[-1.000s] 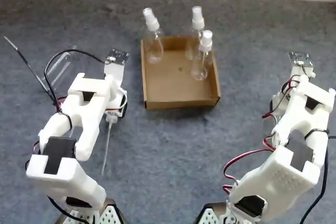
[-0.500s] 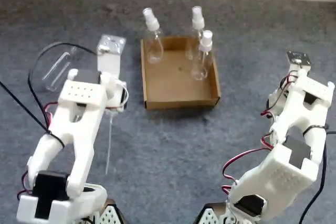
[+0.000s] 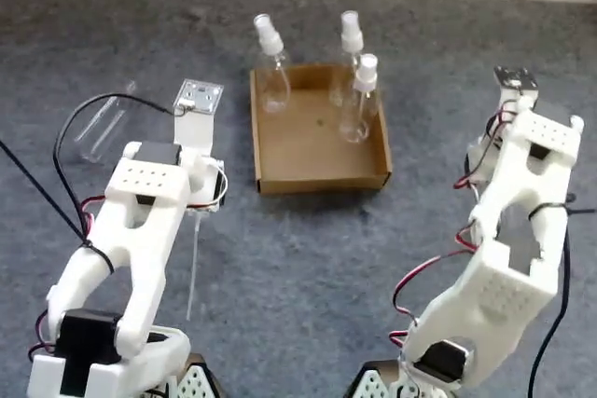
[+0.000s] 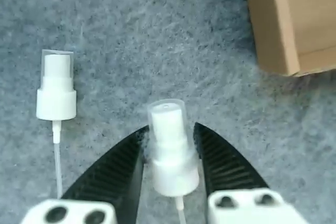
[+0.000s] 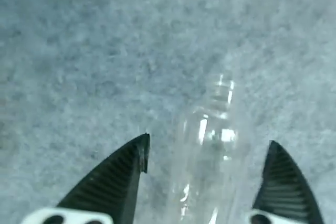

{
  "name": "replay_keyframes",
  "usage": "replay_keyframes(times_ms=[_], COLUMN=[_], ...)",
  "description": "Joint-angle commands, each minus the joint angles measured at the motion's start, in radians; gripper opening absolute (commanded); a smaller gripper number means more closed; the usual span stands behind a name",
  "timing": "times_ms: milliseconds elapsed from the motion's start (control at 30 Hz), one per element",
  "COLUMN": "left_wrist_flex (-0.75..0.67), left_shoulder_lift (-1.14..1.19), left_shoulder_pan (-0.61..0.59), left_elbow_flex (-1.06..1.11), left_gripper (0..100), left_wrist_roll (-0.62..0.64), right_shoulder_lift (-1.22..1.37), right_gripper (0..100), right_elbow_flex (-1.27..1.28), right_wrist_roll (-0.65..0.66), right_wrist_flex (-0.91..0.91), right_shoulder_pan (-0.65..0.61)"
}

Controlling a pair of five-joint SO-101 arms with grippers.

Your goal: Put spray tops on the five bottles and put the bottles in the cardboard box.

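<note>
Nudged the right arm toward twelve o'clock. Clasping a spray top (image 4: 170, 150) at nine in the left gripper (image 4: 170, 128). Straddling a bare bottle (image 5: 218, 114) at three with the right gripper (image 5: 209, 142) spread. Done: three capped bottles (image 3: 359, 100) in the cardboard box (image 3: 322, 179) at twelve. Two to go.

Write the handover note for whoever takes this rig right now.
Left gripper: jaws shut on a top, near the box. A second top lies beside it.
Right gripper: open, jaws either side of a bare bottle lying on the carpet.
Done: three topped bottles stand in the box.
Left: top both bare ones (the other bottle lies on the carpet too), then box them.
</note>
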Motion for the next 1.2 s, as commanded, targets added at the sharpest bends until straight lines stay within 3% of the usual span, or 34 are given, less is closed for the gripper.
replay_keyframes(times_ms=[0,500,667,833,1067,1167], left_wrist_flex=[-0.017,-0.034,-0.034,-0.034,-0.034,-0.034], left_shoulder_lift=[-0.042,-0.042,-0.042,-0.042,-0.048,-0.051], left_shoulder_pan=[0.018,0.018,0.018,0.018,0.018,0.016], left_elbow_flex=[0.012,0.015,0.015,0.015,0.007,-0.002], left_gripper=[1,1,1,1,1,1], left_wrist_roll=[-0.015,-0.015,-0.015,-0.015,-0.012,-0.011], right_shoulder_lift=[0.067,0.424,0.463,0.469,0.369,0.234], right_gripper=[24.8,24.5,16.6,14.8,1.6,0.4], right_elbow_flex=[-0.188,-0.688,-0.791,-0.816,-0.938,-1.013], right_wrist_roll=[-0.002,0.005,0.003,0.005,-0.008,-0.121], right_wrist_flex=[0.067,0.377,0.390,0.394,0.452,0.450], right_shoulder_pan=[-0.004,0.036,0.048,0.045,0.007,-0.038])
